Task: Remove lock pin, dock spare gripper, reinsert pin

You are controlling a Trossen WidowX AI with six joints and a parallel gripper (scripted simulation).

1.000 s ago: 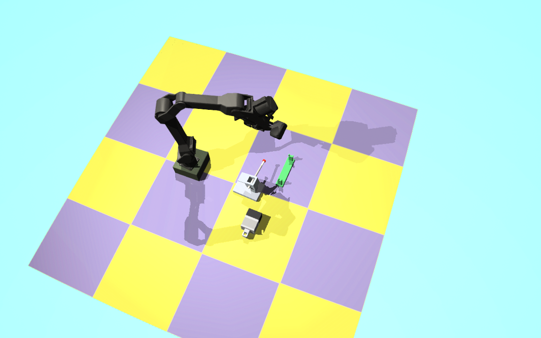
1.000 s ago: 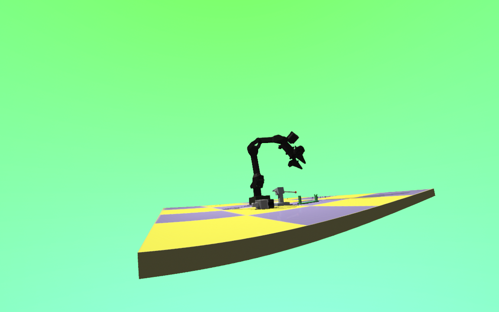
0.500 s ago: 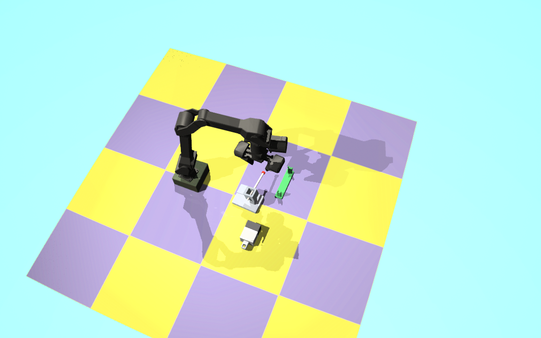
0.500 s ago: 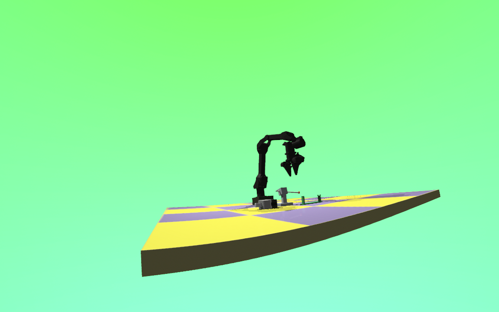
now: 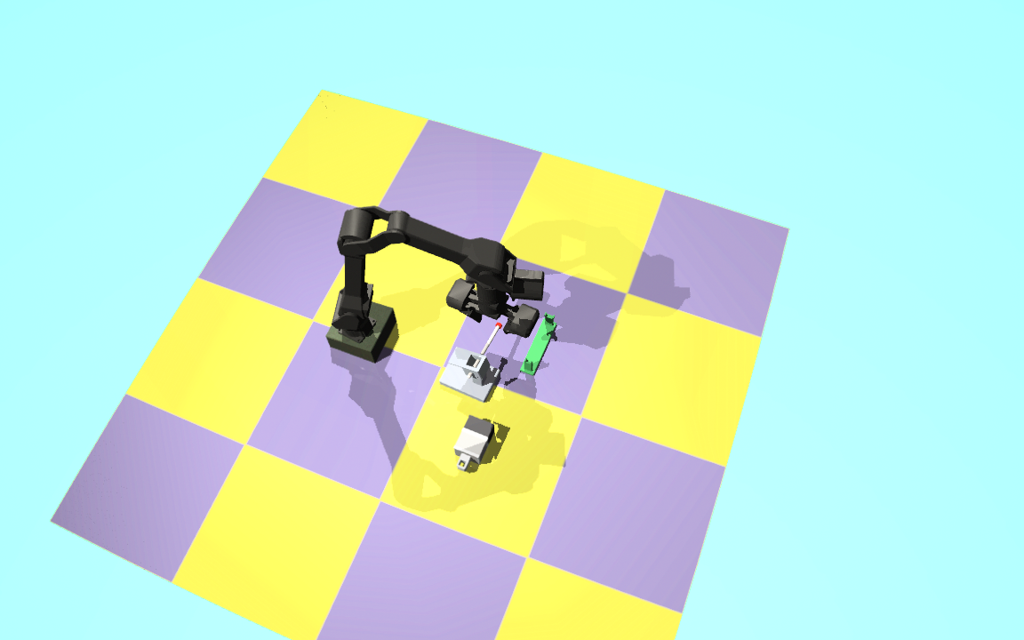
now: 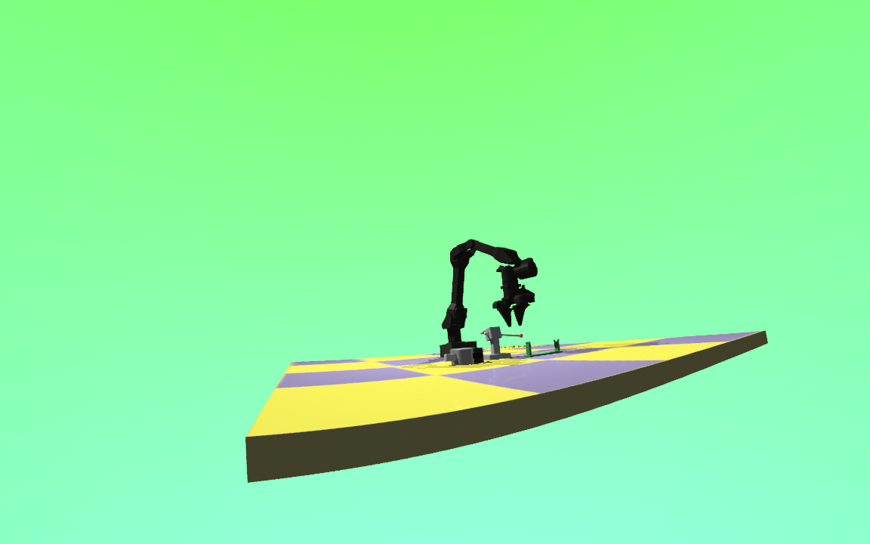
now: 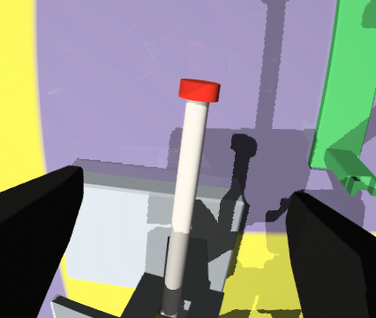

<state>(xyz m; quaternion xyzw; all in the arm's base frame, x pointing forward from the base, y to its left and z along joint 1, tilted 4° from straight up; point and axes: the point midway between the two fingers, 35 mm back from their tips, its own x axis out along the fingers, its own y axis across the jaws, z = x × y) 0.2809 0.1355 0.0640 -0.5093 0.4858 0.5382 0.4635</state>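
The lock pin (image 5: 490, 340) (image 6: 511, 335) (image 7: 189, 177), a white shaft with a red head, runs through the socket on the light grey mount (image 5: 456, 381) (image 6: 495, 344) (image 7: 104, 230). Its head end sticks out well clear of the socket. My gripper (image 6: 514, 325) (image 7: 187, 194) is open and empty, pointing down, a little above the pin. In the wrist view the pin shows between the two black fingers, which do not touch it. The spare gripper (image 5: 474, 439) (image 6: 467, 356), a white and dark block with a small holed spigot, lies apart from the mount and is outside the wrist view.
A green rack (image 5: 540, 346) (image 6: 544, 353) (image 7: 351, 75) with an upright notched post at each end stands beside the mount, on the pin head's side. The arm's dark base block (image 5: 356, 342) stands on the mount's other side.
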